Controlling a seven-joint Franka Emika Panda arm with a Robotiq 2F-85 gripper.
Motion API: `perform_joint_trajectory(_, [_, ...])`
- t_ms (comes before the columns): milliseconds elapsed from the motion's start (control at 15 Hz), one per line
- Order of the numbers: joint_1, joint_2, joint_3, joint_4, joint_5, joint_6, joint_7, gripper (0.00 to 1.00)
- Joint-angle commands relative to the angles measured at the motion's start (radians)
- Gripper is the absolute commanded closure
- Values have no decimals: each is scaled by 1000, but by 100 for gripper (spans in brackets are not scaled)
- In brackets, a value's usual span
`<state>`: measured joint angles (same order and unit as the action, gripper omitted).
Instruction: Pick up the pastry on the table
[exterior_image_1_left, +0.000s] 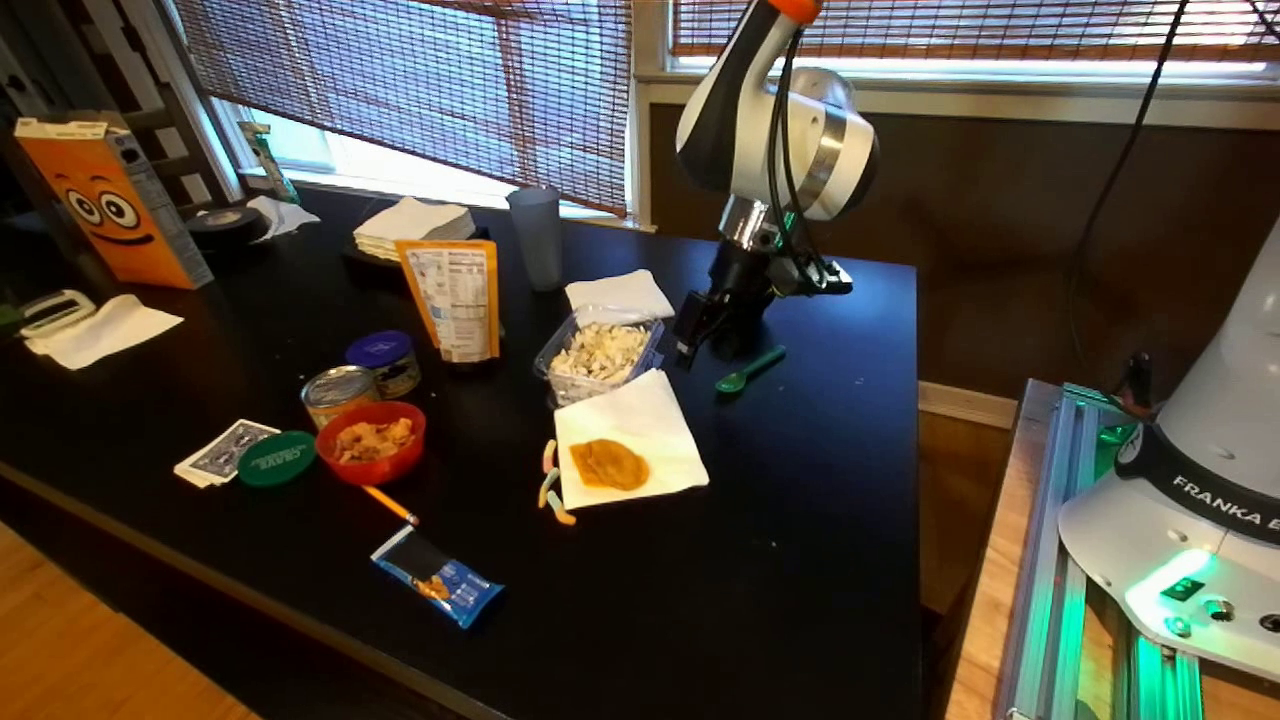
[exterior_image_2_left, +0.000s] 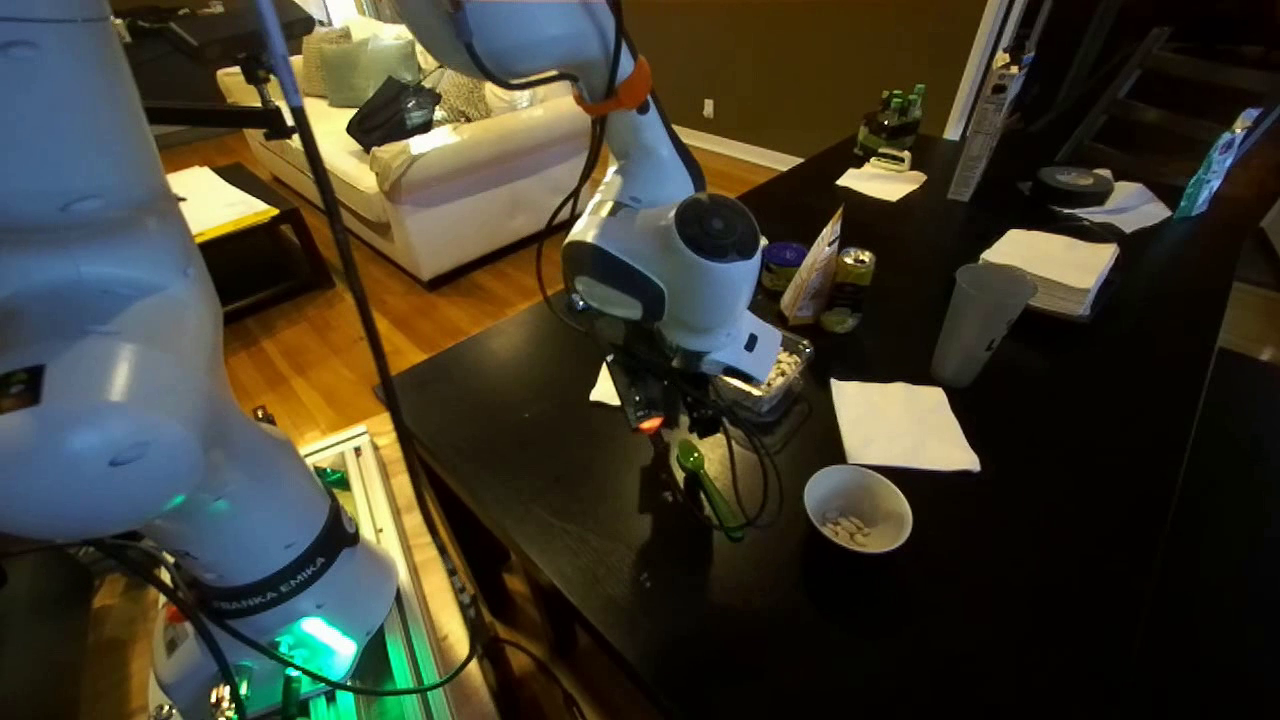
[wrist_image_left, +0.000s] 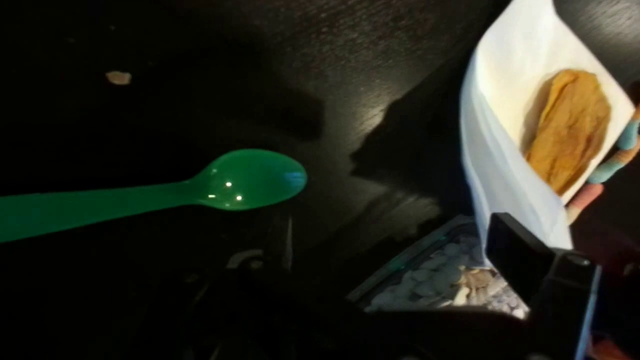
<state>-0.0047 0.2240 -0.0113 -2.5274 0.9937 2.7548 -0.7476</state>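
Evidently, the approach is the step in hand; the pick-up is not yet made. The pastry (exterior_image_1_left: 610, 465) lies on a white napkin (exterior_image_1_left: 660, 425) on the black desk (exterior_image_1_left: 810, 560), just below centre in an exterior view and at upper right in the wrist view. The claw (exterior_image_1_left: 712, 335), jaws spread and nothing gripped, hangs near the green spoon (exterior_image_1_left: 752, 370), up and right of the napkin in an exterior view. The next move, in my judgement, calls for clearing the plastic box (exterior_image_1_left: 575, 388), centring over the pastry, then a low descent.
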Motion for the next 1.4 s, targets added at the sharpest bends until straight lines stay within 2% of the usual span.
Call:
perform_joint_trajectory(0, [37, 57, -20, 11, -83, 99, 96, 0])
perform_joint_trajectory(267, [68, 125, -22, 42, -139, 158, 126, 0])
perform_joint_trajectory(733, [75, 163, 7, 112, -111, 145, 88, 0])
perform_joint_trajectory(1067, [36, 143, 64, 132, -81, 10, 7, 0])
perform_joint_trajectory(1333, [32, 139, 77, 141, -95, -88, -34, 0])
